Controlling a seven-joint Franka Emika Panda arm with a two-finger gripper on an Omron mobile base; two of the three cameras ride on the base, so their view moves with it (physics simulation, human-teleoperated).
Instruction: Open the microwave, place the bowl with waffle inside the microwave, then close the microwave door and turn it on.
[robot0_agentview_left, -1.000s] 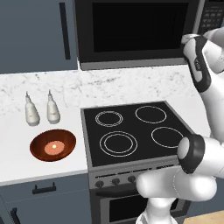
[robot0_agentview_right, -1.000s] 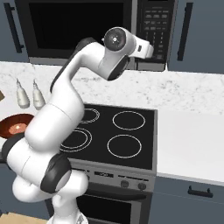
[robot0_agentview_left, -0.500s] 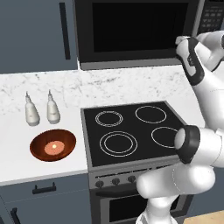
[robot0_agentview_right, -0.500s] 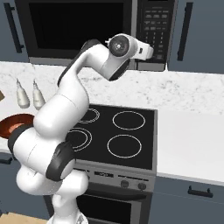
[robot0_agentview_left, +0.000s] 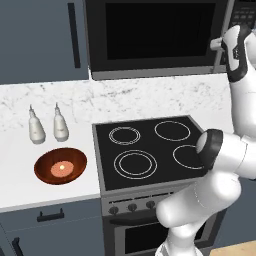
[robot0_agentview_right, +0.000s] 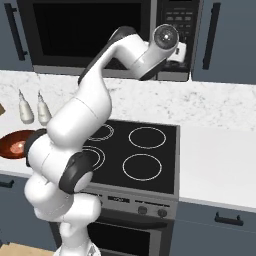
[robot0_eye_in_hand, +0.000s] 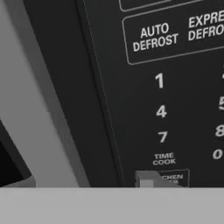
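Observation:
The microwave (robot0_agentview_left: 155, 37) hangs above the stove with its dark glass microwave door (robot0_agentview_left: 160, 30) shut. My gripper (robot0_agentview_left: 216, 45) is raised to the door's right edge, right against the keypad (robot0_agentview_right: 181, 20). In the hand view the keypad (robot0_eye_in_hand: 162, 87) is very close, with the door's grey frame (robot0_eye_in_hand: 39, 109) to its left. My fingers are too hidden to tell how the jaws stand. The reddish-brown bowl (robot0_agentview_left: 60, 166) sits on the counter left of the stove with the small waffle (robot0_agentview_left: 61, 168) in its middle. The arm partly hides the bowl (robot0_agentview_right: 11, 143) in the right base view.
Two pale shaker bottles (robot0_agentview_left: 36, 127) (robot0_agentview_left: 61, 126) stand behind the bowl. The black stovetop (robot0_agentview_left: 150, 150) lies under the arm. A blue-grey cabinet with a dark bar handle (robot0_agentview_left: 74, 35) is left of the microwave. White counter (robot0_agentview_right: 220, 165) extends right of the stove.
The hand has risen and pushed in closer to the microwave's right side, by the keypad. The bowl and the door have not moved.

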